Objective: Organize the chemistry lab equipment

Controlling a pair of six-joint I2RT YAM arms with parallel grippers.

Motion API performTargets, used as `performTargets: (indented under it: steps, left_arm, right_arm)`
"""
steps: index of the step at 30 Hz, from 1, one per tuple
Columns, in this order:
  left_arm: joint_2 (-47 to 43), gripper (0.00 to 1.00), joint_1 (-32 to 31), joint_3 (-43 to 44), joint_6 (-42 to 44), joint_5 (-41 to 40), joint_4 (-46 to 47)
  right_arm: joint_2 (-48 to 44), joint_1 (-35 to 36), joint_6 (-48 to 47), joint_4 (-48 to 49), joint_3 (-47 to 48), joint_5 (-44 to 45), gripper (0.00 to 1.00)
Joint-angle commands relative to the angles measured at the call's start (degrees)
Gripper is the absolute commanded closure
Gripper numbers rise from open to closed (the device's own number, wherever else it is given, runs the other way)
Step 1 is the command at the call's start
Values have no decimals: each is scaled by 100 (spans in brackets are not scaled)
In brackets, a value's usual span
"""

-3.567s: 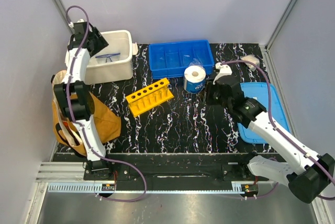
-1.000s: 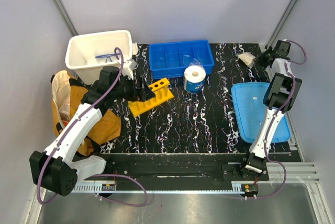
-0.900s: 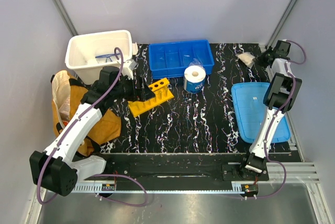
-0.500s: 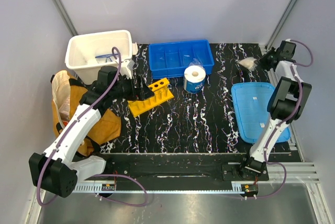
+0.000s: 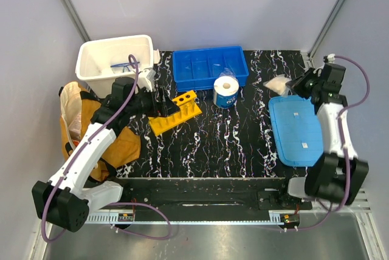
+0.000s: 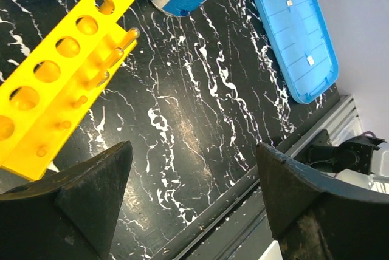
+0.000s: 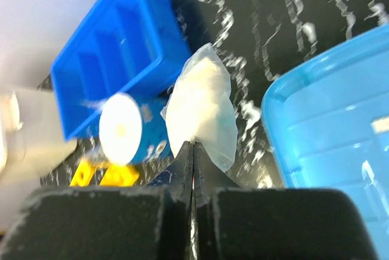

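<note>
The black marbled table (image 5: 231,144) carries a tan-yellow bag (image 5: 124,144) at the left and a blue lid (image 5: 298,129) at the right. A white bin (image 5: 115,39) at the far left holds the goggles (image 5: 124,64). A blue tray (image 5: 209,50) stands far centre. The yellow rack (image 5: 188,101) lies left of centre, with thin tubes (image 6: 121,42) against its side. The paper roll (image 5: 227,90) stands just right of the rack. The left gripper (image 6: 192,146) hangs by the rack, fingers wide apart. The right gripper (image 7: 191,150) is clamped on a small clear bag (image 7: 203,108) at the far right.

Clear pouch (image 7: 200,114) between closed jaws
</note>
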Motion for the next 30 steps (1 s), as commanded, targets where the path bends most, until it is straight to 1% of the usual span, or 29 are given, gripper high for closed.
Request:
performTargets:
  steps: [1, 4, 7, 10, 13, 17, 20, 22, 25, 28, 30]
  left_arm:
    - [-14, 14, 7, 5, -173, 489, 416]
    - [65, 13, -37, 49, -331, 753, 495]
    - [170, 14, -160, 14, -446, 920, 661]
    - [407, 14, -327, -65, -656, 1052, 837]
    - [565, 14, -607, -293, -1016, 1140, 1451]
    - [1065, 14, -1143, -224, -1377, 1123, 2137]
    - [1505, 14, -1600, 92, -1439, 869, 2314]
    - [1786, 14, -1838, 320, -1527, 850, 2472]
    - [2191, 14, -2005, 567, -1807, 1043, 2849]
    - [2578, 14, -2067, 769, -2106, 1316, 3201]
    - [2701, 17, -2102, 840, -2204, 1386, 3316]
  right_arm:
    - [-1537, 574, -15, -705, -656, 119, 100]
    - [-2241, 1049, 169, -1022, -1044, 49, 100]
    - [-2874, 1402, 397, -1094, -1535, -266, 100]
    - [-3516, 1482, 705, -910, -2185, -714, 100]
    - [-3956, 1508, 934, -777, -2529, -1250, 100]
    - [-4246, 1517, 934, -935, -2609, -1532, 100]
    - [-4361, 1517, 1074, -778, -2671, -1901, 100]
    - [-4379, 1517, 1162, -646, -2662, -2156, 100]
    - [-4405, 1508, 1365, -409, -2680, -2490, 100]
    - [-4528, 1517, 1470, -294, -2688, -2535, 100]
    - [-4589, 1517, 1567, -198, -2715, -2552, 100]
